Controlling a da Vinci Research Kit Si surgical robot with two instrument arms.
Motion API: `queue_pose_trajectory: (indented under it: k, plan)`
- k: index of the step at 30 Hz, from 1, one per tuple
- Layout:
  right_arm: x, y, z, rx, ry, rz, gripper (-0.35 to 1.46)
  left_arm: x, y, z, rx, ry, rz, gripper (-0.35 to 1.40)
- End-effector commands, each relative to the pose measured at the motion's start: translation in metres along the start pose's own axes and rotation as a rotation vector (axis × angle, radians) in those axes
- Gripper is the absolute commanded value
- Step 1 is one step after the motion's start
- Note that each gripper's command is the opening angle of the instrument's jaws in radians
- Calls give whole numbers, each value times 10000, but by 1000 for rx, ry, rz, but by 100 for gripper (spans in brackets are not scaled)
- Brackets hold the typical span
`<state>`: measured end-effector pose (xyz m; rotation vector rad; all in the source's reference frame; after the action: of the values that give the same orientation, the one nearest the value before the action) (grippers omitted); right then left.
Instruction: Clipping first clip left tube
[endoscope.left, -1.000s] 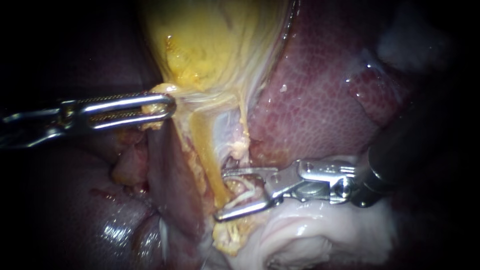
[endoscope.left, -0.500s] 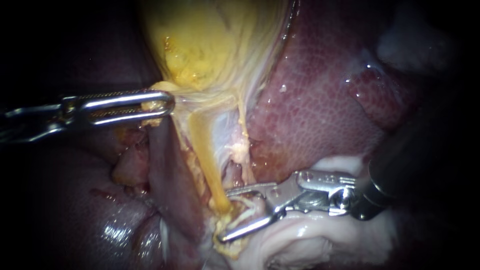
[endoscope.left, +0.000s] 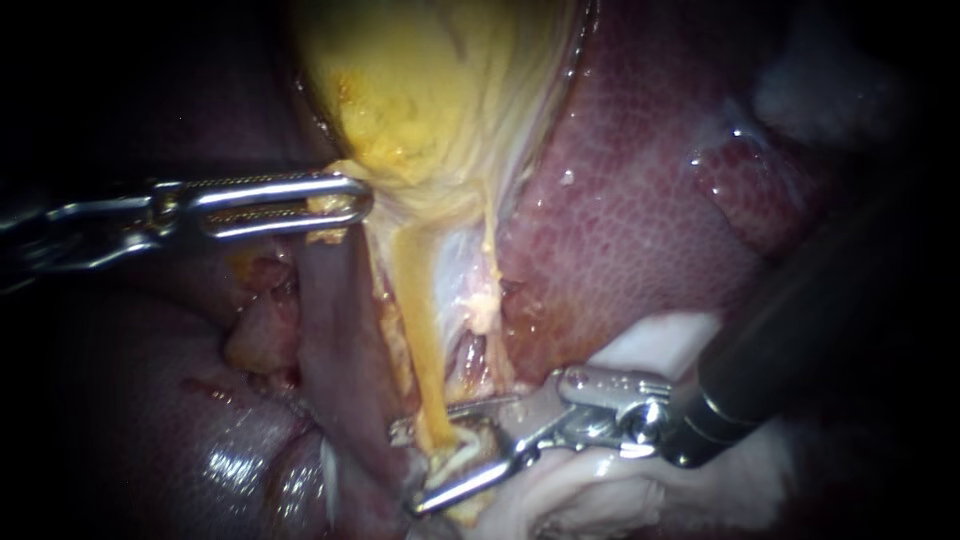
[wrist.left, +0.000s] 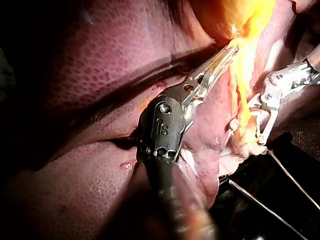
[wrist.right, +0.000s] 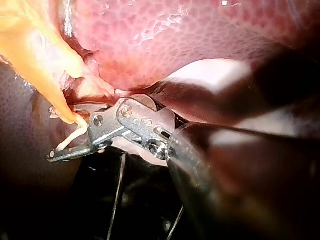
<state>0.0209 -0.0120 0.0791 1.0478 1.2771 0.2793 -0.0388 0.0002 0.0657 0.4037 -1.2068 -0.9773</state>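
Observation:
The yellow gallbladder (endoscope.left: 430, 90) hangs at the top, and my left instrument (endoscope.left: 345, 205) is shut on tissue at its neck, pulling it sideways. From there the left tube (endoscope.left: 420, 330), a taut yellow band, runs down. My right instrument (endoscope.left: 410, 468) stands open with one jaw on each side of the tube's lower end, and a pale curved clip (endoscope.left: 470, 445) lies between the jaws. A thinner pale right tube (endoscope.left: 490, 265) runs beside it. In the right wrist view the right instrument's open jaws (wrist.right: 62, 132) straddle the tube's yellow tip (wrist.right: 67, 114). The left wrist view shows my left instrument (wrist.left: 227, 52) gripping yellow tissue.
Dark red liver (endoscope.left: 640, 220) fills the right side behind the tubes, and a darker lobe (endoscope.left: 150, 420) lies at the lower left. Whitish tissue (endoscope.left: 620, 480) lies under the right instrument's wrist. The right instrument's dark shaft (endoscope.left: 790, 330) crosses the lower right.
My right instrument has slid down and to the left along the yellow tube, its jaws still apart. The left instrument has shifted slightly right, keeping hold of the gallbladder neck.

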Motion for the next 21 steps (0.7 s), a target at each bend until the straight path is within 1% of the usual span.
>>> queue_pose_trajectory:
  k: [1,5,6,7,8,9,10,11,15,21]
  plan:
    - [-1,1,1,-1,0,4,57,-2,-3,-1,1,1,-1,-35]
    - [-4,7,1,-11,2,3,56,-4,-6,-1,3,2,-1,-35]
    - [-4,8,-1,-16,4,3,54,-4,-7,-1,3,2,-1,-35]
    - [-4,9,-4,-14,4,4,46,-4,-7,-1,4,2,-1,-35]
    - [-4,8,-9,9,1,21,20,-4,-7,-1,4,2,-1,-35]
    - [-4,7,-14,44,-23,29,6,-4,-7,-2,4,2,-1,-35]
    - [-4,7,-16,38,-36,29,-21,-4,-7,-3,4,2,-1,-35]
    - [-3,7,-19,28,-39,27,-35,-4,-6,-4,5,2,-1,-35]
    - [-5,10,-17,36,-46,21,-35,-3,-6,-5,5,3,-1,-35]
    - [-6,10,-18,36,-46,20,-35,-2,-6,-5,5,5,0,-35]
